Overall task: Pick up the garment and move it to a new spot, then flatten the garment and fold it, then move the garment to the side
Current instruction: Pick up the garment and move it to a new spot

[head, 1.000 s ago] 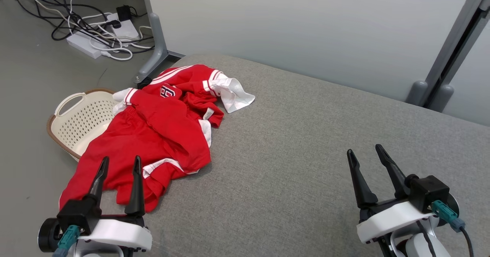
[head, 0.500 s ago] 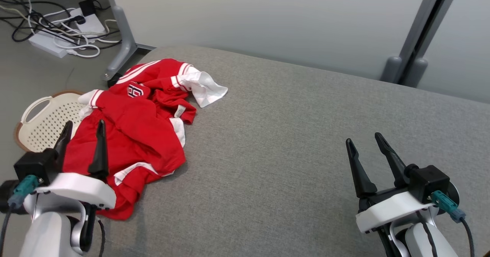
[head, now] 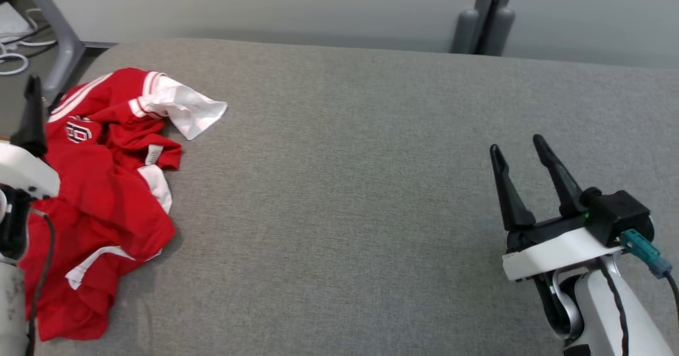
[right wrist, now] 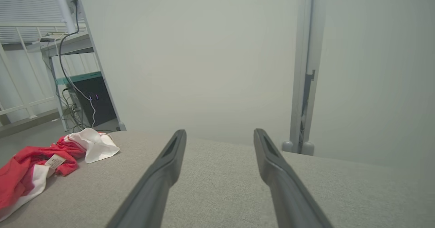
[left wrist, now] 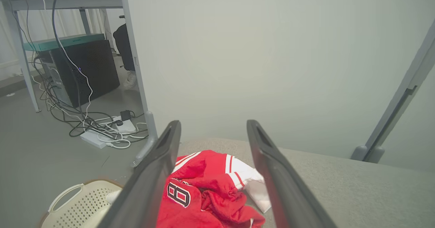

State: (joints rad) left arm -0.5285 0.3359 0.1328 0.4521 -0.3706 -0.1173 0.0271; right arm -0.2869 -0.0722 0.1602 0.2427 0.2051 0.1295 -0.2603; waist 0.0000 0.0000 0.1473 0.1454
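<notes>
A crumpled red garment with white trim and a number patch lies at the left end of the grey padded table. It is also in the left wrist view and the right wrist view. My left gripper is open and empty, raised at the garment's left edge. One of its fingers stands at the head view's left edge. My right gripper is open and empty, over bare table far to the right of the garment.
A cream perforated basket sits on the floor beside the table's left end. Cables and a power strip lie on the floor beyond it. A pale partition wall with grey posts runs along the table's far edge.
The head camera has swung right, so the garment sits further left in the picture. My left gripper has moved forward along the garment's left side. Both grippers stay open.
</notes>
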